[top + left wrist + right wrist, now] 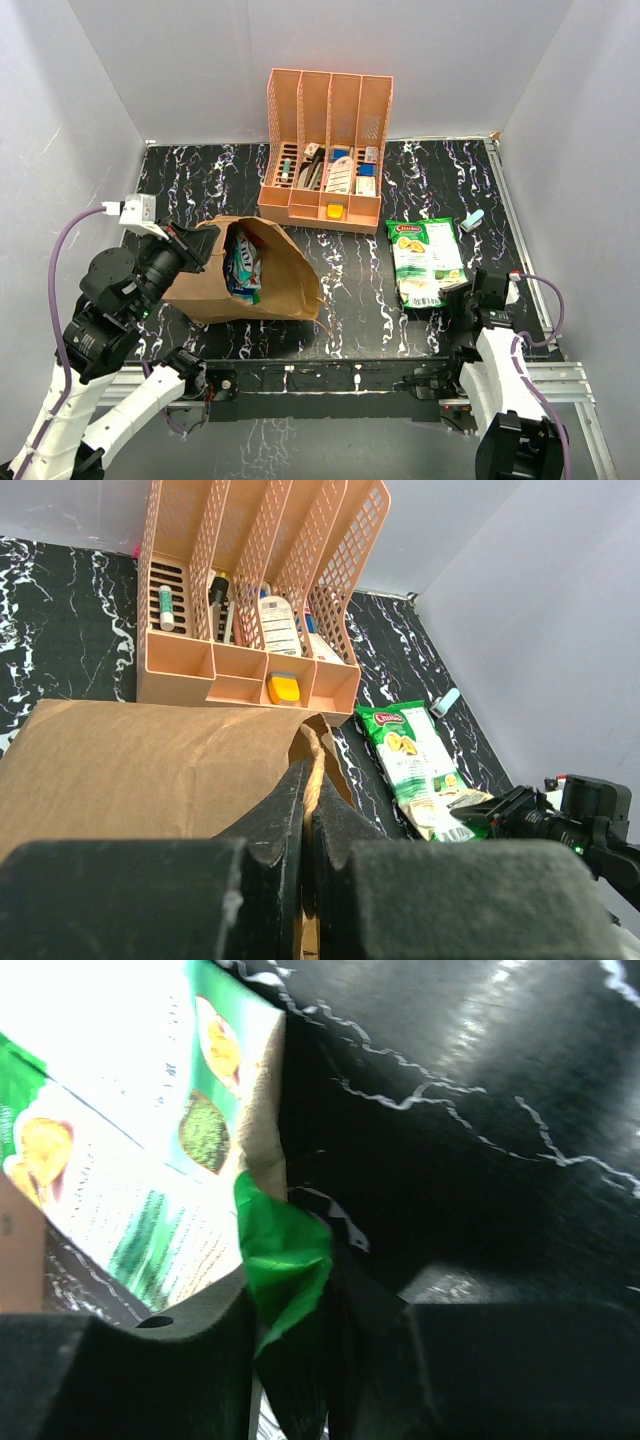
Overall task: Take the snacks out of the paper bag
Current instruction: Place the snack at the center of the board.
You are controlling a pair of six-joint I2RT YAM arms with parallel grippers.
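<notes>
The brown paper bag (275, 272) lies on its side at the left of the table, its mouth facing up and right, with several blue, teal and green snack packets (242, 268) inside. My left gripper (200, 245) is shut on the bag's twisted cord handle (314, 770) at the mouth edge. A green snack packet (427, 258) lies flat on the table at the right. My right gripper (462, 298) is partly open around that packet's near corner (285, 1265). The packet also shows in the left wrist view (410, 755).
An orange slotted organiser (327, 150) with small stationery items stands at the back middle. A small light-blue item (471, 221) lies right of the green packet. Grey walls close in the table on three sides.
</notes>
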